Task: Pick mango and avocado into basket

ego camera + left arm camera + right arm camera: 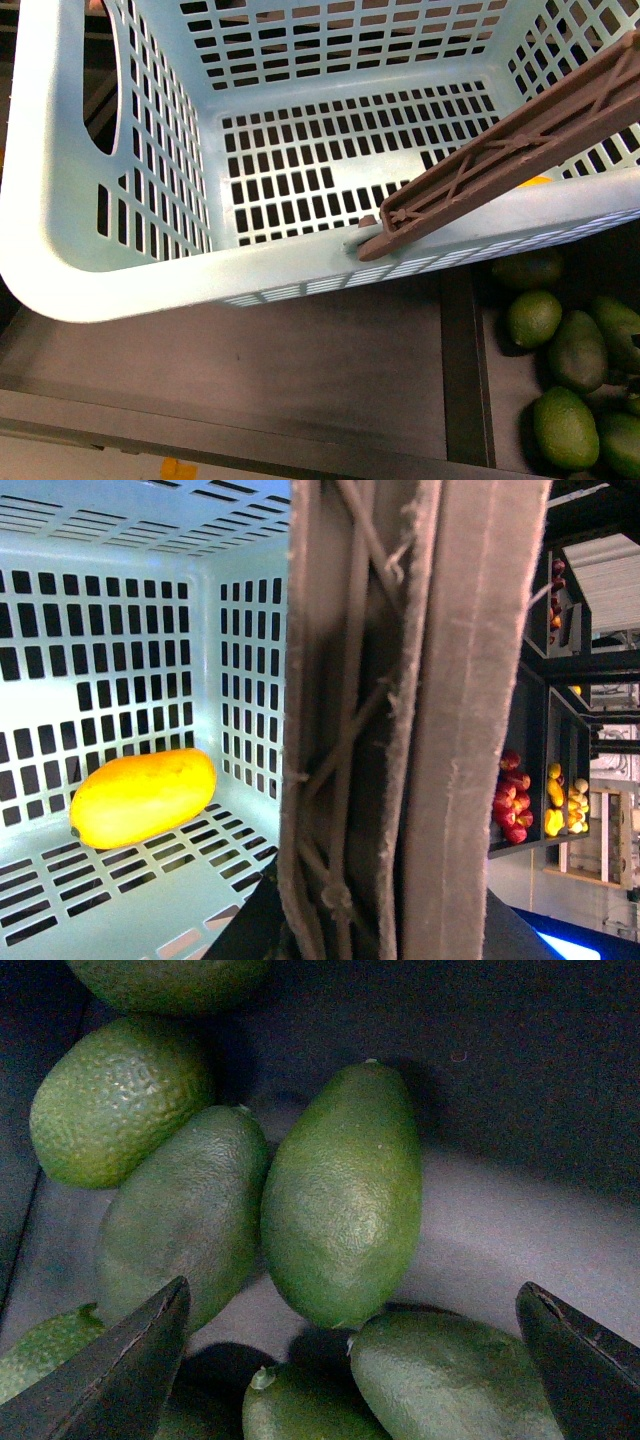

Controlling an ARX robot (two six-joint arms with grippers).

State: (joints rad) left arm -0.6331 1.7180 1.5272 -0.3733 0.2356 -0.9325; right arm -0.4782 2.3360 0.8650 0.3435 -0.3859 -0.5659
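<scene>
Avocado [340, 1195]: dark green oval with matte, finely pebbled skin. It lies on its side in a dark bin [500, 1230] at the near right, just outside the basket [60, 200].

Neighbours: one flank touches a second fruit [180, 1220], and more crowd its blunt end. The other flank faces bare bin floor.

Handling, as I judge it: firm and fairly weighty for its size. It is rounded enough to roll or squirt out if squeezed near either tapered end. The skin should give fair purchase and calls for moderate pressure, not a crush.

Hold: across the widest part of the belly. One finger goes down on the open side and the other into the tight seam against the neighbour, which may get nudged.

Right hand [352, 1288]: fingers spread wide and empty, poised above this fruit and straddling it.

Left hand [385, 900]: only dark edges show on either side of the brown handle [500, 150]. I cannot tell whether it grips.

Mango [145, 795]: orange-yellow and smooth, already lying on the basket's lattice floor close to a wall. That half of the task looks done.

Caution: the handle slants across the basket's right side, on the path from the bin.
</scene>
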